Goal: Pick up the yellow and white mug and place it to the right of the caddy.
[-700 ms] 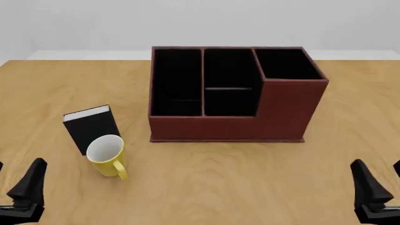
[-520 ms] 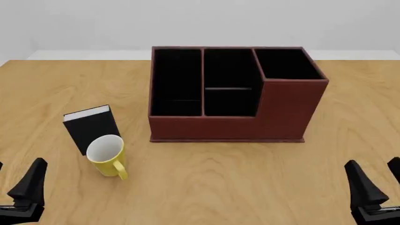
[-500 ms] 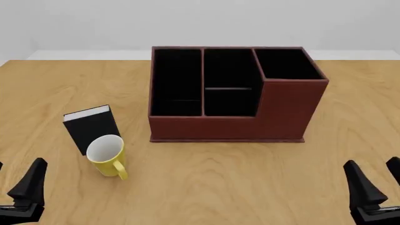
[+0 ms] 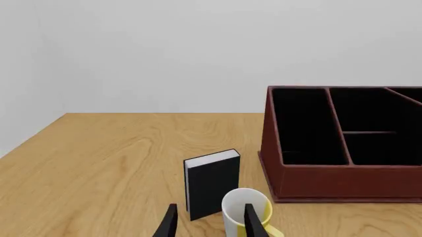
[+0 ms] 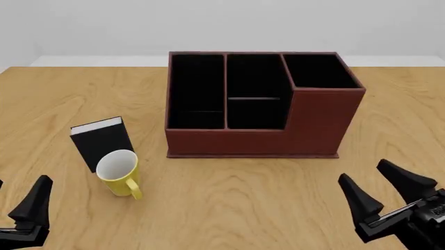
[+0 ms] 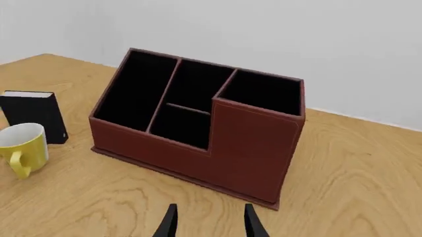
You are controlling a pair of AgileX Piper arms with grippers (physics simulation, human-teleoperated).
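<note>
The yellow and white mug (image 5: 120,173) stands upright on the table at the front left, its handle turned toward me; it also shows as the mug (image 4: 247,217) and the mug (image 6: 23,145). The reddish-brown caddy (image 5: 236,141) sits mid-table, its taller section at the right end, seen again as the caddy (image 4: 343,182) and the caddy (image 6: 250,148). My left gripper (image 5: 22,179) stands open at the front left corner, short of the mug; the left wrist view shows that gripper (image 4: 211,207) empty. My right gripper (image 5: 361,170) is open and empty in front of the caddy's right end, also seen as the gripper (image 6: 211,207).
A small black book (image 5: 104,140) with white pages stands upright just behind the mug, almost touching it, also visible as the book (image 4: 211,185) and the book (image 6: 33,116). Bare wooden table (image 5: 389,120) lies to the right of the caddy.
The right gripper has moved left and forward from the table's front right corner and turned toward the caddy. The left gripper, mug, book and caddy have not moved.
</note>
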